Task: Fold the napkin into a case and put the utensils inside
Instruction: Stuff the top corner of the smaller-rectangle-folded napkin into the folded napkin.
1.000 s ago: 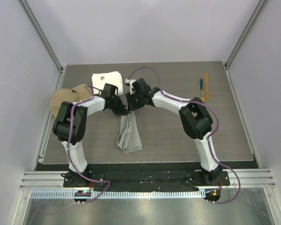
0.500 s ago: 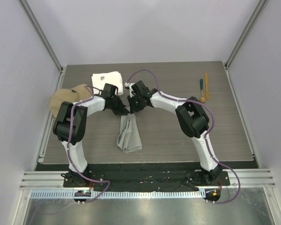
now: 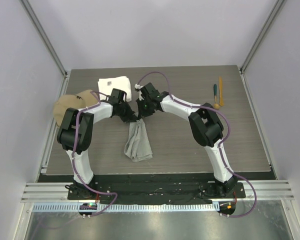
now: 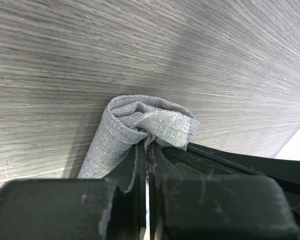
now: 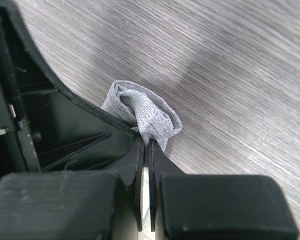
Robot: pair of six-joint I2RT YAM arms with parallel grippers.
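Note:
The light-grey napkin [image 3: 138, 142] lies bunched in a narrow strip at the table's middle, its far end lifted. My left gripper [image 3: 131, 119] is shut on that far end; in the left wrist view the cloth [image 4: 150, 122] bulges just past the closed gripper [image 4: 147, 146]. My right gripper [image 3: 141, 114] stands right beside it, shut on the same bunch of napkin [image 5: 145, 112] at the gripper's tips [image 5: 146, 145]. The utensils lie at the far right: a teal-handled one [image 3: 215, 91], an orange stick [image 3: 220, 86] and a tan wooden bowl [image 3: 217, 106].
A white folded towel [image 3: 115, 84] sits at the back, left of centre. A tan cap [image 3: 72, 104] lies at the left edge, by the left arm. The left gripper's black body [image 5: 55, 125] fills the left of the right wrist view.
My right gripper has closed its jaws on the napkin's raised end, turning slightly in place. The left gripper has kept its hold and place.

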